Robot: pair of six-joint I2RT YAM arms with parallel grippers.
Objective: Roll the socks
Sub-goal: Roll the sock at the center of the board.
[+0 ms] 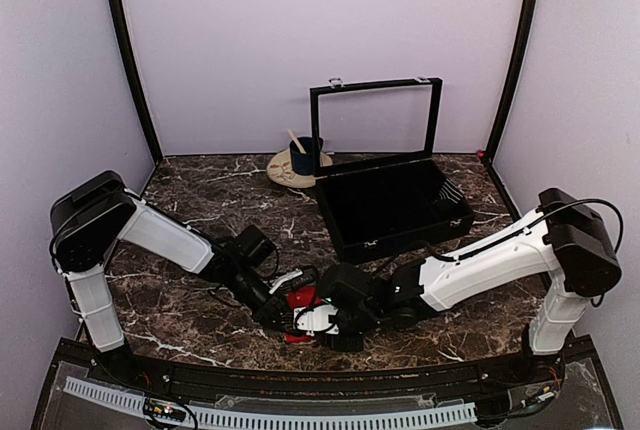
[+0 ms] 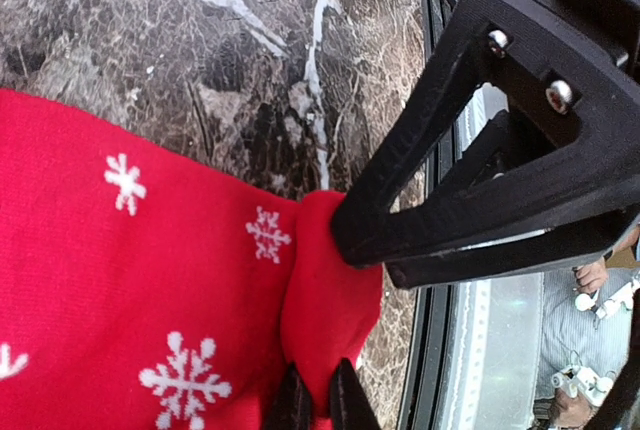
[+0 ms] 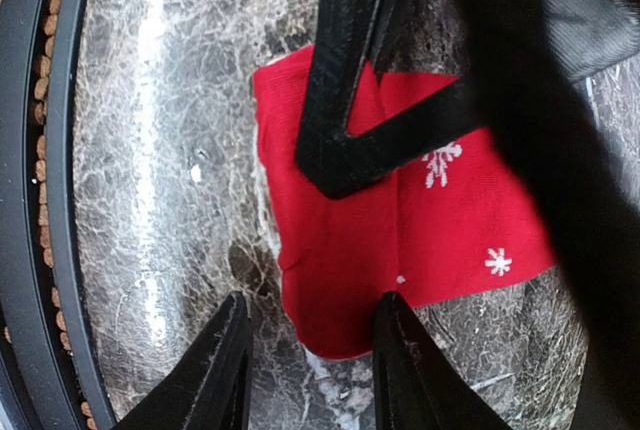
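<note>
The socks [image 1: 300, 300] lie flat on the marble near the table's front edge, bright red with white snowflakes [image 2: 130, 280]. My left gripper [image 2: 320, 405] is shut on a raised fold at the socks' edge. In the top view it comes in from the left [image 1: 283, 308]. My right gripper [image 3: 312, 350] stands open, low over the corner of the socks [image 3: 450, 220]: one finger is over the fabric, the other over bare marble. In the top view it meets the left gripper from the right [image 1: 312, 318]. Its black fingers [image 2: 480, 200] are just beside my left fingertips.
An open black box [image 1: 395, 205] with its lid upright stands behind the grippers, right of centre. A dark blue mug [image 1: 303, 158] sits on a pale plate [image 1: 285, 172] at the back. The table's black front rail [image 1: 300, 390] runs close to the socks.
</note>
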